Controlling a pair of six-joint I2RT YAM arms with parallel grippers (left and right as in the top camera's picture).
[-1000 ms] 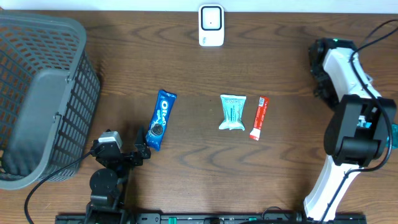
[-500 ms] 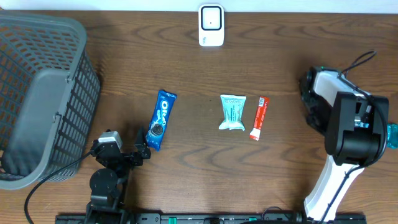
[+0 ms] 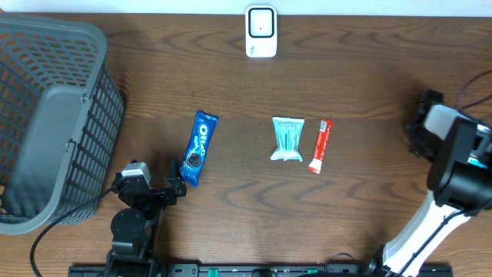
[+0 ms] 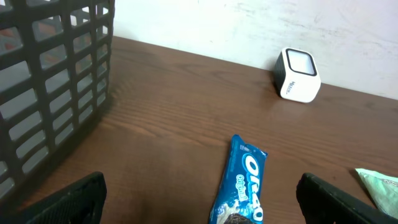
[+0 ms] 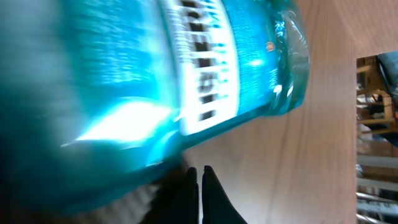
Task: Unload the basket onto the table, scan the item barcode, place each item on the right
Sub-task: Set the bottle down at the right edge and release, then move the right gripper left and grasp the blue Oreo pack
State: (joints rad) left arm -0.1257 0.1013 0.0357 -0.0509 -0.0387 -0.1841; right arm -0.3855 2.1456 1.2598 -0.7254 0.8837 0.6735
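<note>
Brown wood of the table (image 3: 369, 69) filled the overhead view. At the top centre of the frame stood the white scanner (image 3: 260, 31), close to the far edge. Three items lay in a row near the middle. The blue cookie packet (image 3: 199, 146) was left of centre and slightly tilted. The pale green pouch (image 3: 288, 139) was in the centre, and the thin red stick packet (image 3: 320, 145) lay just beside it on the right. All three were well apart from the scanner. A grey plastic basket (image 3: 46, 115) took the left side of the frame.

Low on the left I saw the left gripper (image 4: 200, 186). In its wrist view the two dark fingers (image 4: 68, 202) sat at the lower corners, spread wide, with nothing between them. The blue cookie packet lay on the table just ahead of the gap, not touched.

My right arm (image 3: 453, 158) was at the right edge of the overhead view, well apart from the row of items. In its wrist view the right gripper (image 5: 194, 180) had its fingertips (image 5: 208, 193) pressed together, closed on nothing that I could see. A blurred teal object (image 5: 155, 81) with a printed barcode filled most of that frame, very near the camera. I could not tell what it was, nor whether it touched the gripper.
</note>
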